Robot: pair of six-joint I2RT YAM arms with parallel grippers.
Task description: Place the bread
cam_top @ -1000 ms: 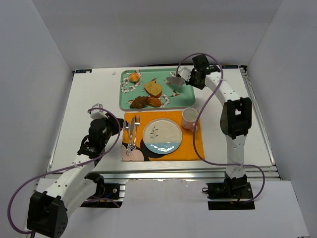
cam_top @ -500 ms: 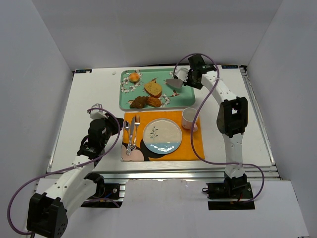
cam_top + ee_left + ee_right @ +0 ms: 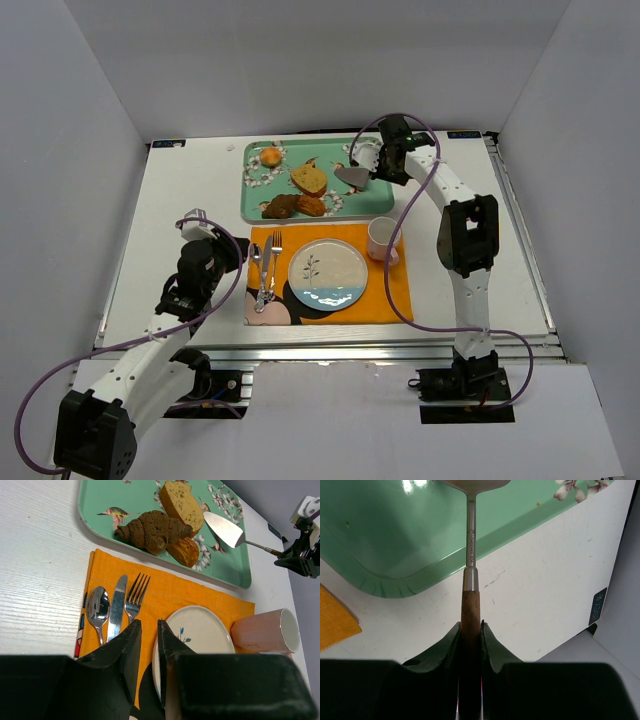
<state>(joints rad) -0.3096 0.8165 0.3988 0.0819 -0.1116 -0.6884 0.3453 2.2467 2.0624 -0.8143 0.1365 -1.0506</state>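
The bread (image 3: 309, 179) is a thick tan slice lying on the green floral tray (image 3: 375, 207); it also shows in the left wrist view (image 3: 183, 504). My right gripper (image 3: 388, 162) is shut on the wooden handle of a metal cake server (image 3: 470, 605). The server's blade (image 3: 351, 177) sits over the tray just right of the bread, close to it (image 3: 223, 529). The white plate (image 3: 328, 273) sits on the orange placemat (image 3: 385, 290). My left gripper (image 3: 222, 252) hovers at the mat's left, jaws nearly together and empty (image 3: 149, 625).
A small round bun (image 3: 270, 156) and dark pastry pieces (image 3: 293, 206) share the tray. A pink mug (image 3: 383, 238) stands at the mat's right corner. A spoon, knife and fork (image 3: 264, 270) lie left of the plate.
My right gripper has moved the cake server only slightly, keeping its blade beside the bread. The left arm has not moved.
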